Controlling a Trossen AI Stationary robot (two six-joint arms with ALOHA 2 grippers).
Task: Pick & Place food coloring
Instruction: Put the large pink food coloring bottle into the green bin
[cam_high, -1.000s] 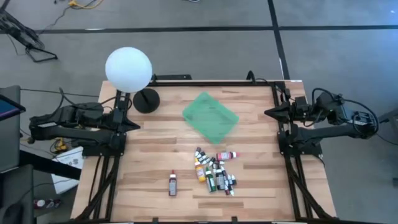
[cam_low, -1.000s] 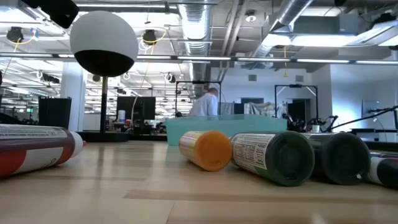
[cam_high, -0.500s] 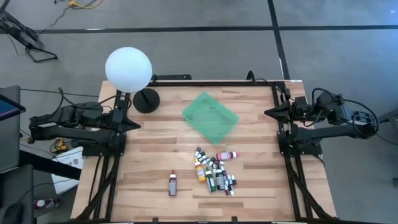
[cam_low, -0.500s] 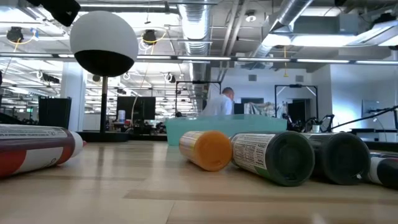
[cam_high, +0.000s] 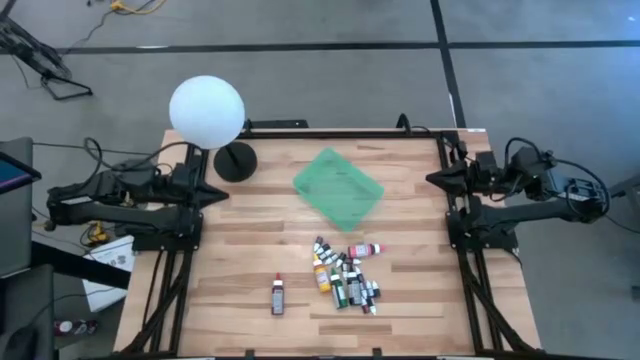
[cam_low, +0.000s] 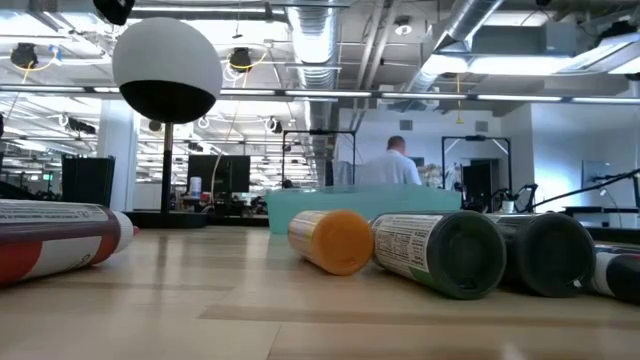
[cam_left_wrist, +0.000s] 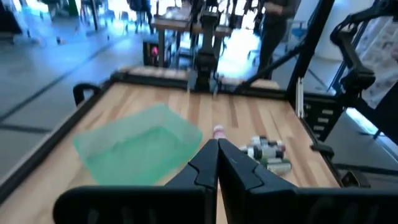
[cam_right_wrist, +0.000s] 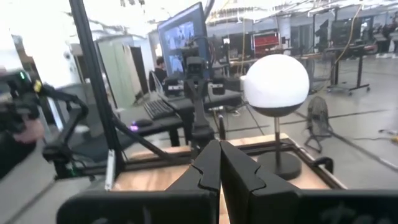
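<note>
At the table's left edge your left gripper (cam_high: 213, 194) rests pressed together, empty. One red bottle (cam_high: 278, 294) lies alone; the food coloring (cam_high: 345, 275) is heaped near the front, below the green tray (cam_high: 338, 186). Expect light, slick, rolling tubes: pinch across a body. Right gripper (cam_high: 436, 181) rests closed at the right edge.

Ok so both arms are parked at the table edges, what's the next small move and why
Probably open the right end effector and swing it toward the pile of food coloring bottles, which lies nearer that side. Both end effectors are shut and empty, the left end effector also at its edge, and the green tray holds nothing yet.
</note>
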